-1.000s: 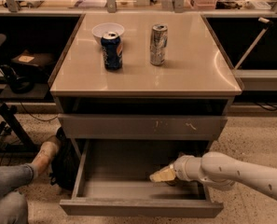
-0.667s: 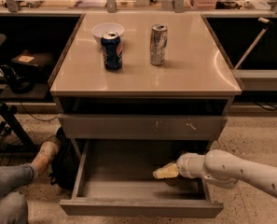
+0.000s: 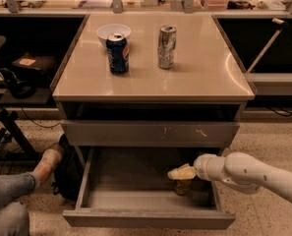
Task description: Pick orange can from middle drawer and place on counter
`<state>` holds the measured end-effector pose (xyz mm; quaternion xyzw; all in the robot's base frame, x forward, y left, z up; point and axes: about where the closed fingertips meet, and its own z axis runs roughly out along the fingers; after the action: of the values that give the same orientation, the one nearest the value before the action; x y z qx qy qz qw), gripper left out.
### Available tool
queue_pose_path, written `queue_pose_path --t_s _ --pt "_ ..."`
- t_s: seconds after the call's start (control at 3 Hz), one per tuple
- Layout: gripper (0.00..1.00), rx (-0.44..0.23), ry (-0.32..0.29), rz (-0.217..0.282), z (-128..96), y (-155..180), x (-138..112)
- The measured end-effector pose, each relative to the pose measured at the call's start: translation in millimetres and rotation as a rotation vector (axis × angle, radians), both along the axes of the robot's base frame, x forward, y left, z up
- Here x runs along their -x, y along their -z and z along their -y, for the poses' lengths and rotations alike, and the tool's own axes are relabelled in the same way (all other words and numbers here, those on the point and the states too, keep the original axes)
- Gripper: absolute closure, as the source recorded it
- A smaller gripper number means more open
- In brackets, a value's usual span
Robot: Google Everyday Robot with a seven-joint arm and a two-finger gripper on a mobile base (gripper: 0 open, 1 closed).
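The middle drawer (image 3: 86,181) is pulled open at the bottom of the cabinet, grey and shallow with a plain front panel. My gripper (image 3: 180,173) reaches in from the right, over the drawer's right half. Directly under it, a small dark orange-brown can (image 3: 181,187) shows on the drawer floor, its top hidden by the gripper. I cannot tell whether the gripper touches the can. The glossy beige counter (image 3: 199,73) tops the cabinet above.
A dark blue can (image 3: 118,53), a taller silver can (image 3: 166,46) and a white bowl (image 3: 113,32) stand on the counter. A shut scratched drawer front (image 3: 150,133) overhangs the open drawer. A person's leg and shoe (image 3: 44,163) lie at the left.
My gripper has moved a little to the right and upward inside the drawer. The dark can now shows beneath it.
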<state>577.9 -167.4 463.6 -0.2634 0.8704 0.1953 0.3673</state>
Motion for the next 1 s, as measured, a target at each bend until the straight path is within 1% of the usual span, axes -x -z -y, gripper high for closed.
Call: queue_pose_path --t_s 0.33,0.67,1.0 --pt "0.00 0.010 -0.064 -0.051 7 15 35" --pt "0.00 0.033 -0.114 -0.128 33 29 85" --pt "0.00 0.029 -0.123 -0.140 34 31 90"
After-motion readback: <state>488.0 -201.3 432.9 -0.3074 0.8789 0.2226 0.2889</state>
